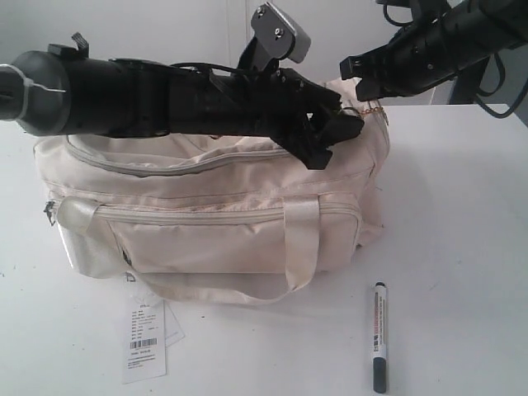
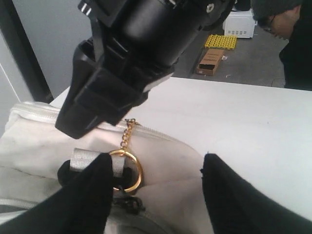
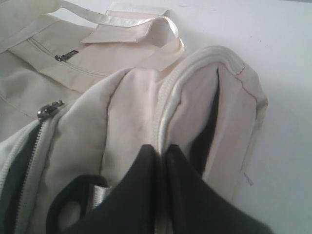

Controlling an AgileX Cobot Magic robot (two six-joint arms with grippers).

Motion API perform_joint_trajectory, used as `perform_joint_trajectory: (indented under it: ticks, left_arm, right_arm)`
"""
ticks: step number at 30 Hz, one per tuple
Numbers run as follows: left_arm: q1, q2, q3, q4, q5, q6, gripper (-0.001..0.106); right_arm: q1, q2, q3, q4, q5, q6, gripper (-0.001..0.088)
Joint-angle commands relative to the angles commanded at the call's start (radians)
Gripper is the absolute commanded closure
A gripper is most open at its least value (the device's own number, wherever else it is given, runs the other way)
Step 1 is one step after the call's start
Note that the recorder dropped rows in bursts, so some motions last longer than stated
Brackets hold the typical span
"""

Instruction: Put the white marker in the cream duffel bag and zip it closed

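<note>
The cream duffel bag [image 1: 206, 214] lies on the white table, its top zipper [image 3: 48, 111] partly apart over dark lining. The white marker [image 1: 379, 337] lies on the table in front of the bag's right end, apart from both grippers. My left gripper [image 1: 334, 132] reaches across the bag's top to its right end and stands open [image 2: 156, 158]. One of its fingers [image 2: 87, 190] rests by a gold ring [image 2: 130, 168] on a grey strap loop. My right gripper [image 3: 160, 148] is shut on the piped seam at the bag's right end [image 1: 351, 78].
A white barcode tag [image 1: 144, 338] lies on the table in front of the bag's left part. The bag's handle [image 1: 301, 239] hangs over the front pocket. A person [image 2: 287, 29] and boxes [image 2: 212, 58] are beyond the table's far edge.
</note>
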Motion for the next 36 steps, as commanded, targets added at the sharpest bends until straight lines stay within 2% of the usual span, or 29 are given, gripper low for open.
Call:
perform_joint_trajectory:
  ticks: [22,29,36]
  left_arm:
    - [0.000,0.068,-0.079,0.000,0.017,0.000,0.047]
    - [0.000,0.074,-0.092,0.000,0.012,0.000,0.059]
    - [-0.002,0.102,-0.092,0.000,0.032,0.000,0.057]
  right_arm:
    - [0.000,0.000,0.000,0.000,0.000,0.000,0.0868]
    - [0.000,0.000,0.000,0.000,0.000,0.000,0.0868]
    - [0.000,0.000,0.000,0.000,0.000,0.000,0.0868]
